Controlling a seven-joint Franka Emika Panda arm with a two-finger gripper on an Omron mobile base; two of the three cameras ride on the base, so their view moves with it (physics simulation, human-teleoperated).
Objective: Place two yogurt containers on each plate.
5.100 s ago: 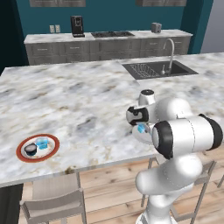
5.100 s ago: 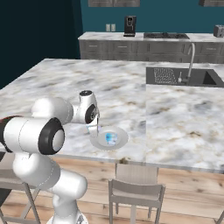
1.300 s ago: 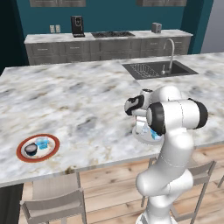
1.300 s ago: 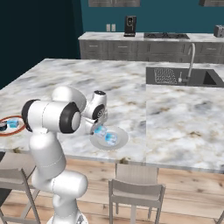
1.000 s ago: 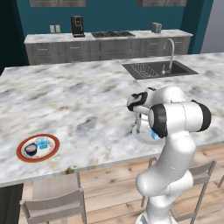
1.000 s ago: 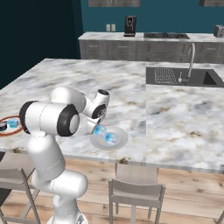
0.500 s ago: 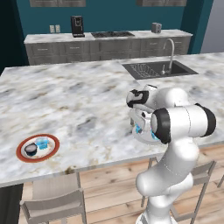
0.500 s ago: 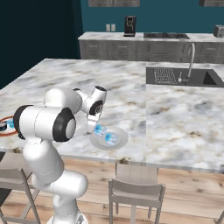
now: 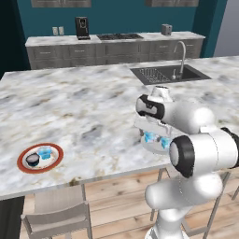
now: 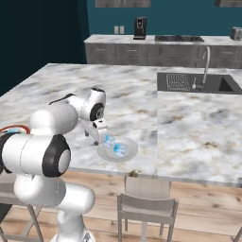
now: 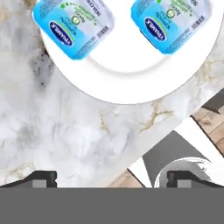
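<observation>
Hand view, white plate (image 11: 127, 78) near counter edge (image 11: 144, 153), jaws apart

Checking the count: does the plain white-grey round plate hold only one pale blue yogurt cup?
No, the plain white-grey plate holds two pale blue yogurt cups.

Marble island (image 9: 88, 105) carries two plates (image 9: 40, 158) (image 10: 118, 150)

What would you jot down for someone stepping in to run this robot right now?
Gripper: open, holding nothing, just above the counter beside the white plate.
White plate: two blue yogurt cups on it, one beside the other, near the counter edge.
Orange-rimmed plate, far to the arm's left: one blue cup and one black cup.
Done: both plates appear to carry two containers.
Left: apparently nothing but drawing the arm back.
</observation>
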